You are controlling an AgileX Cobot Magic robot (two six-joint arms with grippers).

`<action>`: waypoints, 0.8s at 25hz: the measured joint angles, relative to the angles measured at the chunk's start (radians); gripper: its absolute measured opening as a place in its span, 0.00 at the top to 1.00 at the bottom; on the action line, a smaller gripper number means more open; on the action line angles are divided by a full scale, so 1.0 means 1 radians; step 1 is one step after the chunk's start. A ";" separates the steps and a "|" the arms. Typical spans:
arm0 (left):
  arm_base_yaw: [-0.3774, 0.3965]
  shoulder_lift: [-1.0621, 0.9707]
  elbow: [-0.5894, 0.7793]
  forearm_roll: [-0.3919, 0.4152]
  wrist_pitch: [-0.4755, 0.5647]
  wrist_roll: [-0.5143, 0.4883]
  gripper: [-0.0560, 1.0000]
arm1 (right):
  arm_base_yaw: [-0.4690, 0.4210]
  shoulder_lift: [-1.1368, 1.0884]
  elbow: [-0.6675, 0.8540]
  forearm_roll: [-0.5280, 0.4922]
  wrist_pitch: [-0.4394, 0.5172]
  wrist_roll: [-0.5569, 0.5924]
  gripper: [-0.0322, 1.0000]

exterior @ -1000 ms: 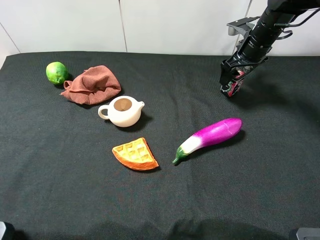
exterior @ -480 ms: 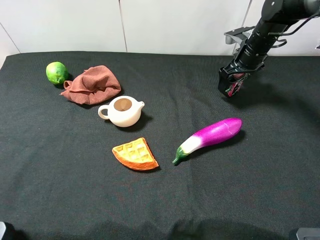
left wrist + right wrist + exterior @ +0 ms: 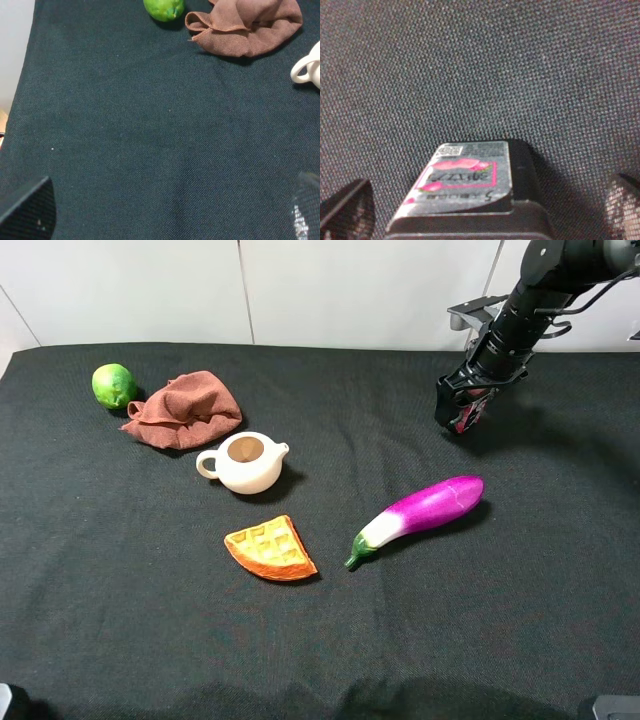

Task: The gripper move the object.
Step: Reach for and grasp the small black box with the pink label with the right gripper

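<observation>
The object, a small black tin (image 3: 463,416) with pink, white and green graphics, sits on the black cloth at the far right. In the right wrist view the tin (image 3: 470,192) lies between the fingertips (image 3: 345,210) with a gap on each side. My right gripper (image 3: 458,408) is open, straddling the tin from above. My left gripper (image 3: 167,210) is open and empty over bare cloth near the table's left side; only its fingertips (image 3: 27,210) show.
A purple eggplant (image 3: 420,512) lies in front of the tin. A waffle piece (image 3: 270,549), a white teapot (image 3: 245,461), a brown cloth (image 3: 185,408) and a green lime (image 3: 113,385) lie to the left. A white wall borders the table's far edge.
The right arm's wrist and upper links have shifted slightly down. The tin stays in about the same spot. The left arm has not moved.
</observation>
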 joint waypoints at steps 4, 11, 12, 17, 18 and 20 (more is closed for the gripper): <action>0.000 0.000 0.000 0.000 0.000 0.000 0.01 | 0.000 0.005 0.000 0.000 -0.002 0.000 0.30; 0.000 0.000 0.000 0.000 0.000 0.000 0.01 | 0.000 0.013 0.000 -0.002 -0.009 0.005 0.30; 0.000 0.000 0.000 0.000 0.000 0.000 0.01 | 0.000 0.013 0.000 -0.002 -0.009 0.005 0.30; 0.000 0.000 0.000 0.000 0.000 0.000 0.01 | 0.000 0.013 0.000 -0.004 -0.009 0.005 0.30; 0.000 0.000 0.000 0.000 0.000 0.000 0.01 | 0.000 0.013 0.000 -0.005 -0.009 0.005 0.30; 0.000 0.000 0.000 0.000 0.000 0.000 0.01 | 0.000 0.013 0.000 -0.006 -0.010 0.005 0.30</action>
